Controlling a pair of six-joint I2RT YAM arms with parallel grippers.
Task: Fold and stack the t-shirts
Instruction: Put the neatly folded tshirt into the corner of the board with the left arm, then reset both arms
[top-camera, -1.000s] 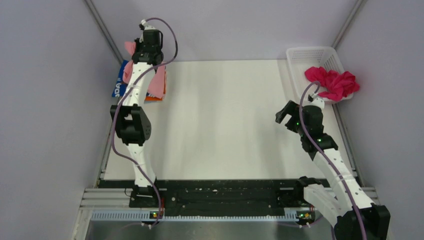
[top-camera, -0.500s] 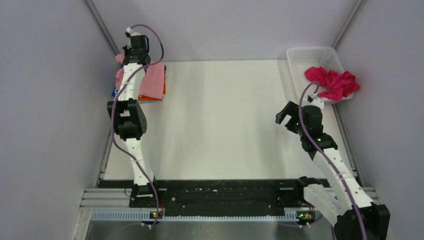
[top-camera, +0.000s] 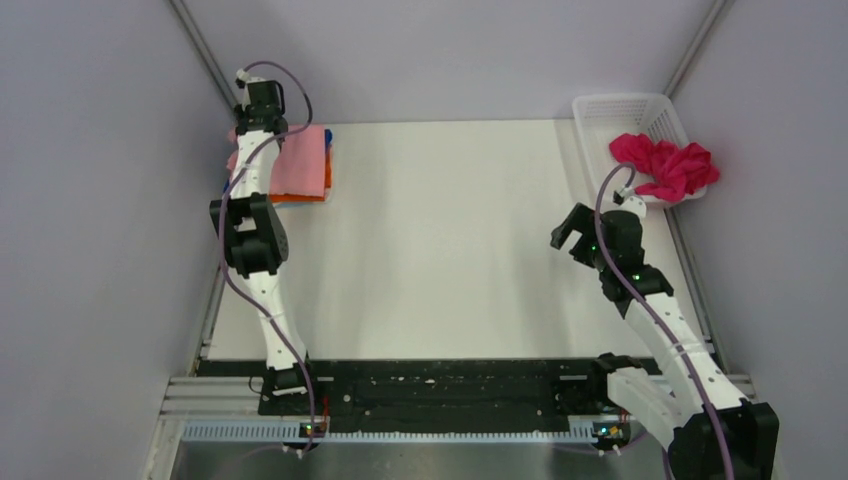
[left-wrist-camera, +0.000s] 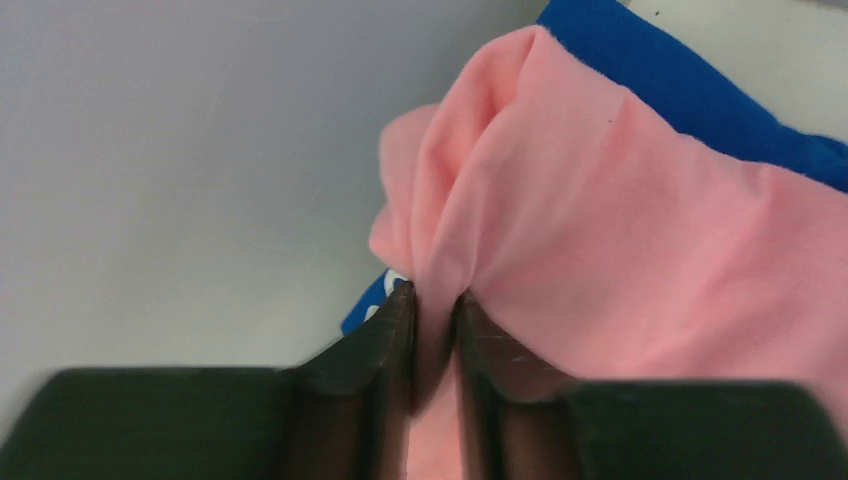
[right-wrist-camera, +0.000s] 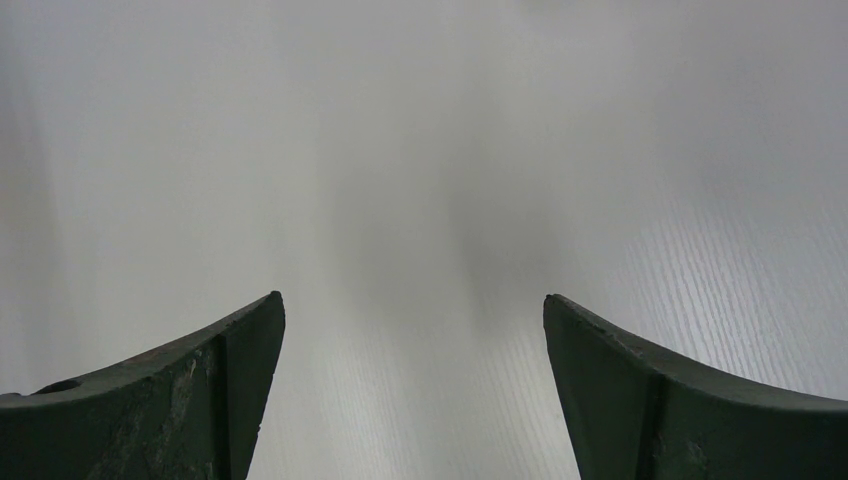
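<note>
The light pink t-shirt (top-camera: 300, 162) lies folded on top of a stack at the table's far left. The orange t-shirt (top-camera: 326, 175) and the blue t-shirt (top-camera: 285, 203) show as edges under it. My left gripper (top-camera: 240, 135) is at the stack's far left corner, opening to release a pinch of the pink t-shirt (left-wrist-camera: 600, 220); the blue t-shirt (left-wrist-camera: 700, 90) shows beyond it. The magenta t-shirt (top-camera: 665, 165) is crumpled in the white basket (top-camera: 620, 105) at the far right. My right gripper (top-camera: 568, 228) is open and empty above the table (right-wrist-camera: 420, 180), near the basket.
Grey walls close in on the left, right and back. A black rail (top-camera: 440, 385) runs along the near edge between the arm bases. The left arm stretches along the table's left edge.
My left gripper has moved left and down, pulling the pink t-shirt out flat over the stack. The right arm has not moved.
</note>
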